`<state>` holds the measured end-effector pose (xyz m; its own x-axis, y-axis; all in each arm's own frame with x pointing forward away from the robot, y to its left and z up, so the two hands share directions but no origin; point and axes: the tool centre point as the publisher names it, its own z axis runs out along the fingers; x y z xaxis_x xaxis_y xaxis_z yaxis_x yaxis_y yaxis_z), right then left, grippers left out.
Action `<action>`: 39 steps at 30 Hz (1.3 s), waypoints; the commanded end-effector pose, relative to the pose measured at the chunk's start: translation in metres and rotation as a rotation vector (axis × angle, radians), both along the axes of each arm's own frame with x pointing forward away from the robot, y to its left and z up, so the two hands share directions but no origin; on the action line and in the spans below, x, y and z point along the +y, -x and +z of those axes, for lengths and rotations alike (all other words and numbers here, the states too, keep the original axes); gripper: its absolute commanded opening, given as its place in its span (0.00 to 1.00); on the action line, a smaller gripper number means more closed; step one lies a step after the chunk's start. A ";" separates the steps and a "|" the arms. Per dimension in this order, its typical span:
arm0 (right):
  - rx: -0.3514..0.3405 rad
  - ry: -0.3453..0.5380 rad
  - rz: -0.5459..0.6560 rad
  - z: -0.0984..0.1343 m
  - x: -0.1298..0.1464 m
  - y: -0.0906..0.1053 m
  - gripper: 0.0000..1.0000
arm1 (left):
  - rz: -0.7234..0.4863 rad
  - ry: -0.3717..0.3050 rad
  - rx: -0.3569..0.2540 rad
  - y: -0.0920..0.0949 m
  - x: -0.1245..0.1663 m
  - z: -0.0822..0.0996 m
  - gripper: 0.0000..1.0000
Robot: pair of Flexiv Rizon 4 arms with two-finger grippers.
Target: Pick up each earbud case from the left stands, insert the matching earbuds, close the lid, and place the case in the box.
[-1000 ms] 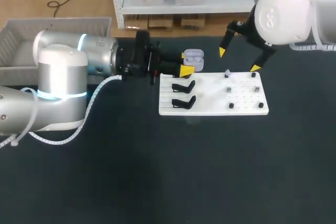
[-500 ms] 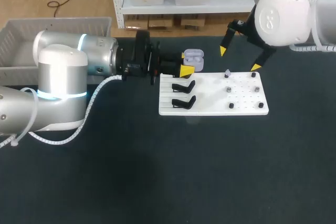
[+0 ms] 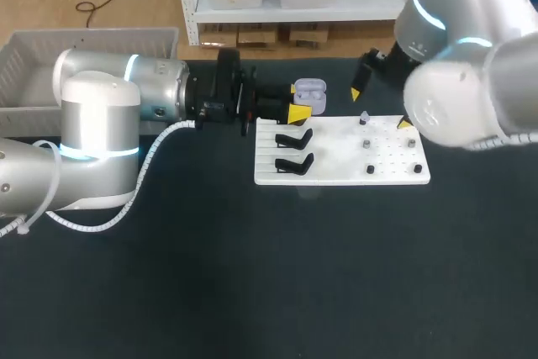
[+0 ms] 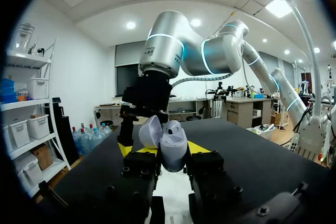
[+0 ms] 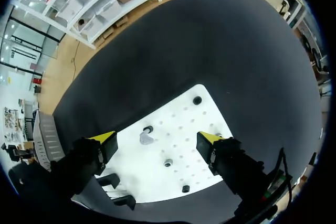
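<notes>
Earbud case [image 4: 170, 142] sat upright between the fingers of the left gripper [image 3: 301, 100], which was clamped on its two sides, lid swung open, held just beyond the far left corner of the white board [image 3: 336, 172] and clear of the surface. Over the last second that arm had not shifted at all. The right arm had: its wrist rolled forward and dropped, bringing the right gripper [image 5: 157, 140] from above the board's far edge down toward the board's far right part, fingers spread wide and empty. In the right wrist view a small grey earbud [image 5: 145, 138] lay on the board between those spread fingers, not yet touched, beside several black pegs. Two black stands [image 3: 292, 150] on the board's left side were bare. I judged the case pick-up done and the right arm starting on the earbud, which it would need to close on before carrying it left to the waiting case. The grey box [image 3: 92, 35] stood far left, well apart, with lid closing and placing not yet begun.
</notes>
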<state>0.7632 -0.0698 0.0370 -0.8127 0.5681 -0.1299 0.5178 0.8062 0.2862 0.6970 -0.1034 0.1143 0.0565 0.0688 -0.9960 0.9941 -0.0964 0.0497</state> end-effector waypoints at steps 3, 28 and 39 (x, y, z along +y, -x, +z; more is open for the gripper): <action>-0.087 0.050 -0.019 0.002 0.002 0.005 1.00 | 0.003 0.000 -0.001 0.001 0.000 0.000 0.00; -0.046 0.015 -0.049 -0.021 0.014 -0.008 0.46 | 0.003 0.000 -0.001 0.001 0.000 0.000 0.00; -0.071 -0.002 -0.048 -0.020 0.019 -0.006 0.39 | 0.003 0.000 -0.001 0.001 0.000 0.000 0.00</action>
<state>0.7739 -0.0517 0.0165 -0.7784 0.6034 -0.1734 0.5340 0.7815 0.3227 0.6970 -0.1034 0.1143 0.0565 0.0688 -0.9960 0.9941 -0.0963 0.0497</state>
